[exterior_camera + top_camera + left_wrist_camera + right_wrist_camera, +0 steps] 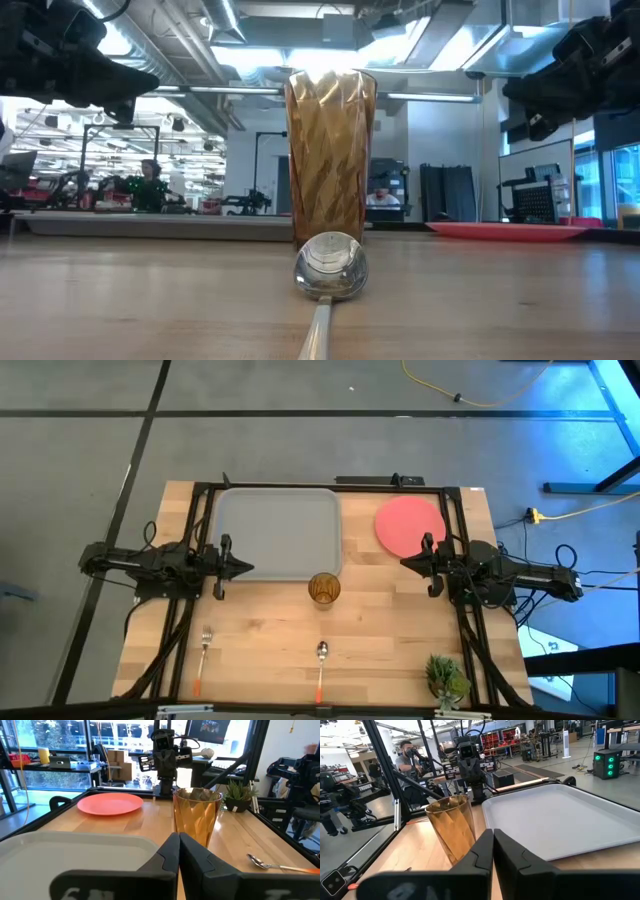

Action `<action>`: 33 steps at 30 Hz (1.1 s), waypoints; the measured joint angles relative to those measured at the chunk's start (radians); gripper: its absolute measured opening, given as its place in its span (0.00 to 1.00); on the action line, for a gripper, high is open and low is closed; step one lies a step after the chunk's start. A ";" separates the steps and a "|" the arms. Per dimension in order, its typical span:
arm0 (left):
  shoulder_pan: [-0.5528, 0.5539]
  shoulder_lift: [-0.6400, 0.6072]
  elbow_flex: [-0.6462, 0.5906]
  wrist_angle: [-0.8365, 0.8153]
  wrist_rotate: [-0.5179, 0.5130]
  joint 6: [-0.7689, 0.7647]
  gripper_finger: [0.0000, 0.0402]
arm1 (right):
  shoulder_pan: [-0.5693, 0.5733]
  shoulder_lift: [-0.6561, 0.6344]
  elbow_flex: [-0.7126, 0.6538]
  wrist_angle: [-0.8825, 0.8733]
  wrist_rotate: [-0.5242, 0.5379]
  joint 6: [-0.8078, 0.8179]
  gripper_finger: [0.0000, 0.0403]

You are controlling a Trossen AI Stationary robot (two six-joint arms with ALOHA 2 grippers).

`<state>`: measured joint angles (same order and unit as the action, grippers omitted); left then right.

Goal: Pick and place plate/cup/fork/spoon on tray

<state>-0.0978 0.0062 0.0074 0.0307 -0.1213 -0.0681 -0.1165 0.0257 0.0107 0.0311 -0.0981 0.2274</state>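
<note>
Spoon (321,660) at bottom centre of the high view, lying flat on the wooden table (270,640), long axis near vertical in frame: silver bowl up toward the cup, orange handle down toward the bottom edge. Fork (203,655) at lower left, same layout, tines up, orange handle down, slightly tilted; well apart from the spoon. Small potted plant (446,678) at lower right.

Cup (324,588) upright at frame centre, amber and ribbed, just below the tray's lower right corner, apart from it. In the low view the cup (330,155) stands straight behind the spoon bowl (330,268).

Left gripper (243,569) at centre left, fingers pressed together, tips pointing right over the tray's lower edge; holds nothing, and is raised clear of the tray. Left wrist view shows the fingers (167,855) closed to a thin seam, cup and plate ahead.

Right gripper (408,562) at centre right, fingers together, tips pointing left, empty, just below the plate; right wrist view confirms the pads (482,851) meet.

Tray (278,532), grey, upper centre-left, long axis horizontal, nothing on it. Plate (409,524), coral red, flat on the table at upper right, beside the tray, not touching.
</note>
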 joint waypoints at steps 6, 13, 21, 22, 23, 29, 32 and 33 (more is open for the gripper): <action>0.000 0.000 0.000 0.000 0.000 0.000 0.00 | 0.000 0.000 0.000 0.000 0.000 0.000 0.04; 0.000 0.000 0.000 0.000 0.000 0.000 0.00 | 0.000 0.000 0.000 0.000 0.000 0.000 0.04; 0.000 0.000 0.007 0.004 -0.079 -0.002 0.00 | 0.000 0.000 0.000 0.000 0.000 0.000 0.04; 0.000 0.000 0.019 -0.001 -0.100 -0.037 0.00 | 0.000 0.000 0.000 0.000 0.000 0.000 0.04; 0.000 0.001 0.038 0.000 -0.112 -0.065 0.00 | 0.000 0.000 0.000 0.000 0.000 0.000 0.04; -0.002 0.039 0.237 -0.122 -0.172 -0.004 0.00 | 0.000 0.000 0.000 0.000 0.000 0.000 0.04; -0.002 0.119 0.369 -0.272 -0.251 -0.008 0.00 | 0.000 0.000 0.000 0.000 0.000 0.000 0.04; -0.002 0.155 0.418 -0.328 -0.267 -0.009 0.00 | 0.000 0.000 0.000 0.000 0.000 0.000 0.04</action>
<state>-0.0994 0.1610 0.4258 -0.2969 -0.3881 -0.0769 -0.1169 0.0258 0.0108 0.0315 -0.0982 0.2273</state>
